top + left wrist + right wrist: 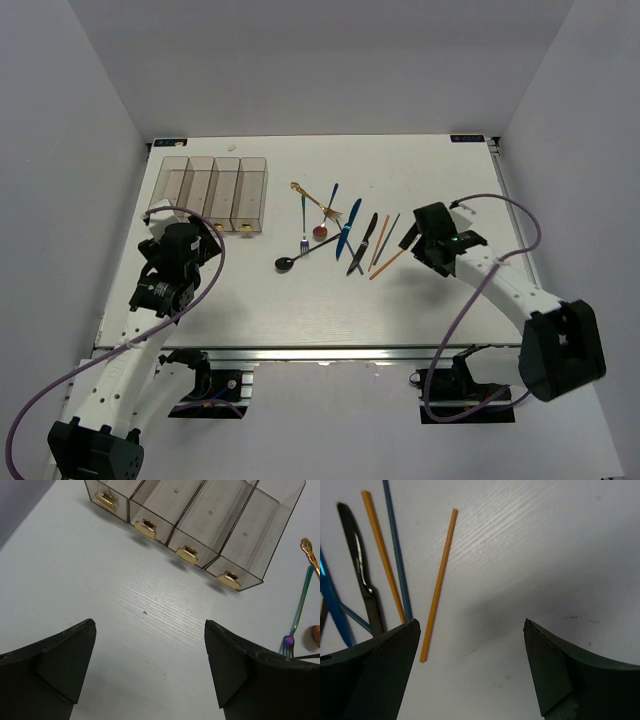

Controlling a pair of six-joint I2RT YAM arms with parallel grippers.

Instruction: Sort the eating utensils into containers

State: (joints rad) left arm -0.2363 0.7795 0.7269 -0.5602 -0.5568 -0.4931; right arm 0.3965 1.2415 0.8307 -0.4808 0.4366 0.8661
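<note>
The containers are a row of clear brownish bins at the table's back left, and they look empty; their gold-marked ends face my left gripper. That gripper hovers open over bare table just in front of them. The eating utensils lie spread mid-table: gold fork, green fork, black spoon, blue knife, black knife and chopsticks. My right gripper is open just right of them. An orange chopstick lies beside its left finger; nothing sits between the fingers.
White enclosure walls close in the table on the left, back and right. The right arm's purple cable loops above the table's right side. Another purple cable hangs by the left arm.
</note>
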